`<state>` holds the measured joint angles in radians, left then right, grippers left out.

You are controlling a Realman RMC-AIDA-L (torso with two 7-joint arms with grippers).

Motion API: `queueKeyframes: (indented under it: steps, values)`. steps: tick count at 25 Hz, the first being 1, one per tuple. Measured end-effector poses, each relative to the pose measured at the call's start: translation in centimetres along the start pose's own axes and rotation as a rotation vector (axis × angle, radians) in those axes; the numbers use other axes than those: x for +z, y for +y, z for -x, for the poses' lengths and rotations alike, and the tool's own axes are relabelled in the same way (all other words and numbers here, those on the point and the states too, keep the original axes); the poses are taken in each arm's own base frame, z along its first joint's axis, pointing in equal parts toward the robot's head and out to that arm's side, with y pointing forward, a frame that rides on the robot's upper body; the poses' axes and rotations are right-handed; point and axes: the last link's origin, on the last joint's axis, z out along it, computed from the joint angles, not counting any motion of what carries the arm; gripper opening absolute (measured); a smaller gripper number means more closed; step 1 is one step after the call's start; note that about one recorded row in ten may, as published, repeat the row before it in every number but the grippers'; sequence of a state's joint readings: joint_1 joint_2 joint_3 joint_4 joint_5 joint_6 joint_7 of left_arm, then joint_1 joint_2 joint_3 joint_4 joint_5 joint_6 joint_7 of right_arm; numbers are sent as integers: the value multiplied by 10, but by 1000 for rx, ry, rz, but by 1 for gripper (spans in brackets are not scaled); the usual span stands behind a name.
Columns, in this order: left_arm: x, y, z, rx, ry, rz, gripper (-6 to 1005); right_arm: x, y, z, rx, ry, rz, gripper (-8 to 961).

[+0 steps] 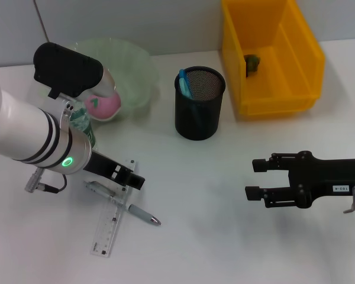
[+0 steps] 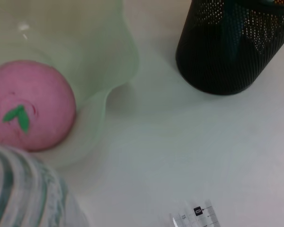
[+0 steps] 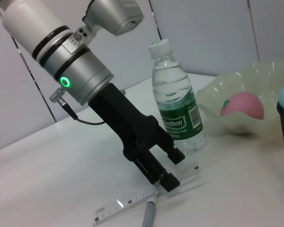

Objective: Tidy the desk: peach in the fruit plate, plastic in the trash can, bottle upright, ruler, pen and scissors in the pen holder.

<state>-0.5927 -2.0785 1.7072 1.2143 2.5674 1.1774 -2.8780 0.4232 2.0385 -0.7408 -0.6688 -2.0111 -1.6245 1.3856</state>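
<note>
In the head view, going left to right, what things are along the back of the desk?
Green fruit plate holding the peach → black mesh pen holder → yellow trash can.

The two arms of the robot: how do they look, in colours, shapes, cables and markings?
The left arm is a thick white tube ending in a silver wrist with black bands, a glowing green ring light and a thin black cable. Its left gripper is black and blocky. The right gripper is also black, with two slim fingers, and its body bears a small white label.
</note>
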Motion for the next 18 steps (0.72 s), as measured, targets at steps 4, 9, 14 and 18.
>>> queueKeyframes:
  steps: [4,9,14,18]
  values:
    - [1,0,-1,0,2,-2,813,0,0,1,-2,0,0,742]
    - [5,0,-1,1,-8,-2,804,0,0,1,-3,0,0,742]
    - [7,-1,-2,2,-6,-5,790,0,0,1,-3,0,0,743]
    - [8,-1,-2,8,-7,-9,778,0,0,1,-3,-1,0,742]
